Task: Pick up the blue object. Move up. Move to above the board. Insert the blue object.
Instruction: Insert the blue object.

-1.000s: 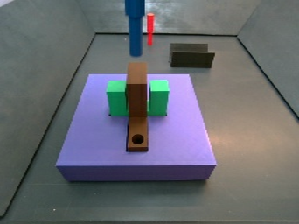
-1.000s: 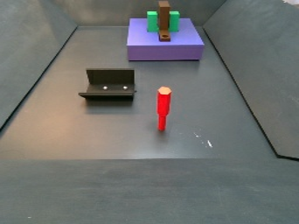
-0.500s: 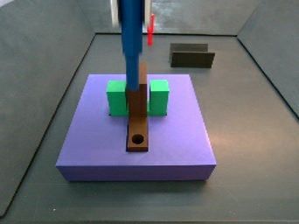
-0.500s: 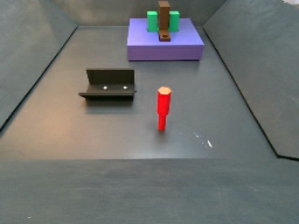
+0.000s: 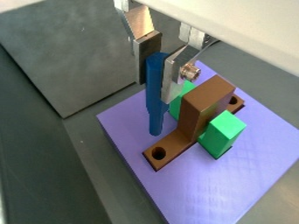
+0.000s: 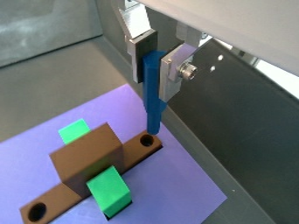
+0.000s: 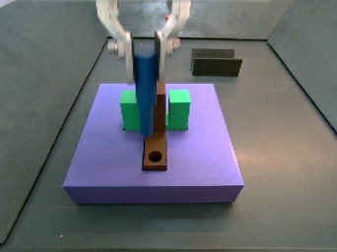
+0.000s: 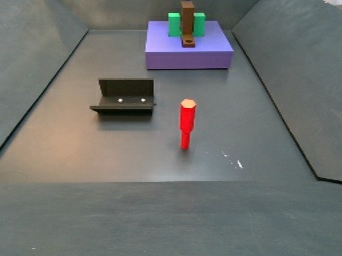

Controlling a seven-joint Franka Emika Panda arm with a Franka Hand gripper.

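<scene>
The gripper [image 7: 145,47], upper centre in a side view, clamps the upright blue peg [image 7: 145,94]. The peg's lower end hangs above the brown board [image 7: 156,126] near the round hole at its end.

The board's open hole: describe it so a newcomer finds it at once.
Find the purple slab; the brown board lies along it between two green blocks. The hole is the round one at the board's end, with the blue object, held in the gripper, above the board.

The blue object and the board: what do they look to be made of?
Blue object, held in the gripper above the board: flat matte blue, possibly plastic; no texture shows. Board: uniform matte brown without visible grain, so painted wood or plastic; cannot tell which.
</scene>
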